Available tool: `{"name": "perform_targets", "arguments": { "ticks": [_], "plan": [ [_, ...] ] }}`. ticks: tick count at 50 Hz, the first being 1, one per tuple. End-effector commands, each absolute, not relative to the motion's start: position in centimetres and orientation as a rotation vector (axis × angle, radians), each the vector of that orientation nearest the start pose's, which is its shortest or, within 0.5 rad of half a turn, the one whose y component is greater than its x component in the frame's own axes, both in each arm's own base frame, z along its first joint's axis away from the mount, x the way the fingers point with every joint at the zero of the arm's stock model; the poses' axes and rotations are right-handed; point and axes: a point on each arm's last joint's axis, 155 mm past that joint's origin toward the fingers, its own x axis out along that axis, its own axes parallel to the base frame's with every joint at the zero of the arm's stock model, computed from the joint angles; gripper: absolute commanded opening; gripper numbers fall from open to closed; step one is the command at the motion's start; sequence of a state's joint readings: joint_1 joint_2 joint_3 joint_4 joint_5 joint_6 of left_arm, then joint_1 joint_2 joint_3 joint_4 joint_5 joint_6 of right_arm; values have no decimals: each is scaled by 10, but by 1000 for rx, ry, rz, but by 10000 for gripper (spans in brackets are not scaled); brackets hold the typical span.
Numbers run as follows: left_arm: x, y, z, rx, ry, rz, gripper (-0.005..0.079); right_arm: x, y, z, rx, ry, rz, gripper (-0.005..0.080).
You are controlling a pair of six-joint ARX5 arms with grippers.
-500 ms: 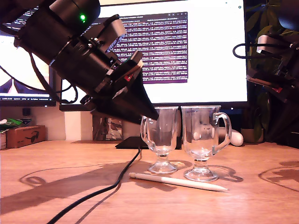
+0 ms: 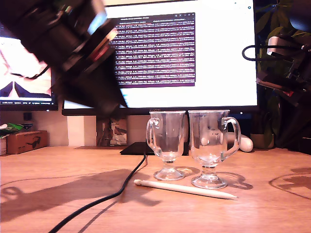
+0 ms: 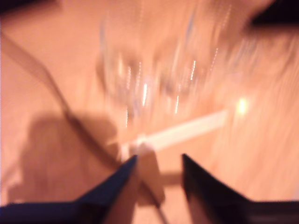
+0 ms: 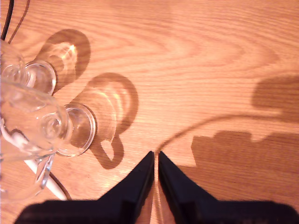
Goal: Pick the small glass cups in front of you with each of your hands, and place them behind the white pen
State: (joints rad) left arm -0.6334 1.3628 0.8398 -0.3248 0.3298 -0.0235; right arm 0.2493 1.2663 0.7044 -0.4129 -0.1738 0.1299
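My first gripper [image 3: 159, 161] had its jaws spread and empty. My second gripper [image 4: 155, 161] had its jaws pressed together. In the exterior view, the slim white stylus pen [image 2: 184, 189] lay with its long axis running from 9 to 3 o'clock; the tip was at the 3 o'clock end. The first clear stemmed glass cup [image 2: 166, 138] and the second clear stemmed glass cup [image 2: 209, 141] stood upright at the pen's 12 o'clock.

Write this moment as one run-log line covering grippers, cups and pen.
my first gripper: open, empty | my second gripper: shut, empty | glass cup and twin: upright, beyond white pen in exterior view
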Motion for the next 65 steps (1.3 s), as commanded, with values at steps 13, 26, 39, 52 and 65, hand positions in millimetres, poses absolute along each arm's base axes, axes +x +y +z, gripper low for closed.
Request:
{"name": "perform_targets", "arguments": {
  "ticks": [13,26,39,52,65],
  "plan": [
    [292,-231,101,162,866,-685,-21,325,84,79,28,916,190,-11],
    [317,-187,88,137,819,-515,-21,338,66,87,7,842,150,-11],
    [323,-134,75,72,761,-384,-21,340,33,87,13,777,46,-11],
    [320,-77,73,5,689,-239,-21,336,23,88,36,679,22,-11],
    [313,-46,66,-28,636,-152,-21,330,17,80,69,614,-1,-11]
  ]
}}
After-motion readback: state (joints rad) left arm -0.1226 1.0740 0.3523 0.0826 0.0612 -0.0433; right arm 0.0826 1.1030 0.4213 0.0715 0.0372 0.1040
